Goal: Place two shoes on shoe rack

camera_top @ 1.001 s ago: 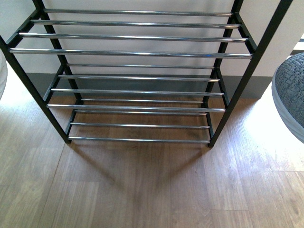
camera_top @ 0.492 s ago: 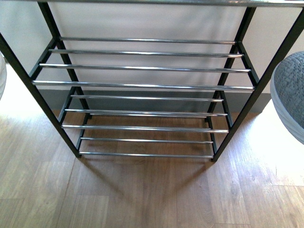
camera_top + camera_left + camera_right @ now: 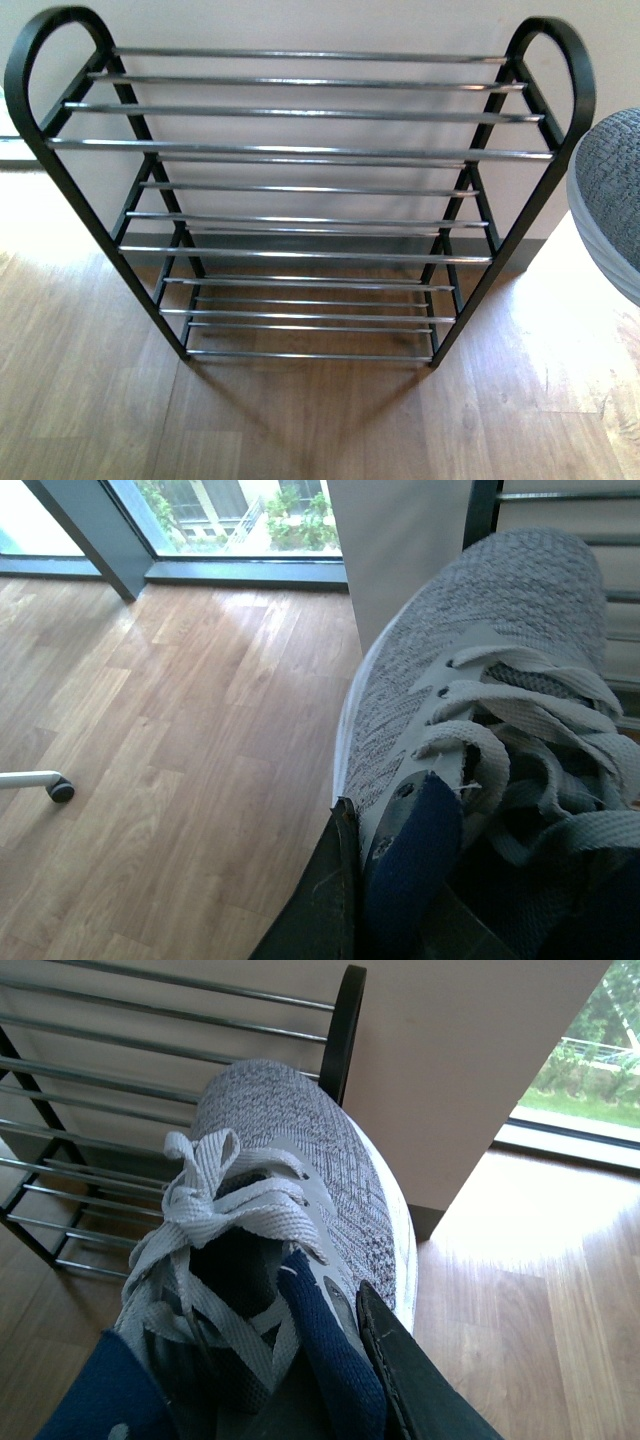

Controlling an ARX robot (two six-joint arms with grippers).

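The shoe rack [image 3: 300, 150], a black frame with rounded top corners and tiers of silver rods, stands against the wall and carries nothing. My left gripper [image 3: 390, 880] is shut on a grey knit sneaker [image 3: 480, 660]: one dark finger [image 3: 320, 900] presses its outer side by the navy lining. The sneaker's toe points toward the rack's upright [image 3: 482, 510]. My right gripper [image 3: 335, 1360] is shut on the other grey knit sneaker [image 3: 300, 1150], with a dark finger [image 3: 405, 1375] outside the collar. Its toe is near the rack's end post [image 3: 340, 1030]. This sneaker's toe [image 3: 610, 190] shows at the front view's right edge.
Wood floor [image 3: 300, 420] spreads in front of the rack, and a white wall [image 3: 300, 20] is behind it. A floor-level window [image 3: 240, 520] lies to the left and another window [image 3: 585, 1070] to the right. A chair caster [image 3: 60, 791] rests on the floor at the left.
The front view has risen and pulled back: the rack sits lower and smaller, and its rounded top corners and top tier have come into view. The sneaker toe stays at the right edge.
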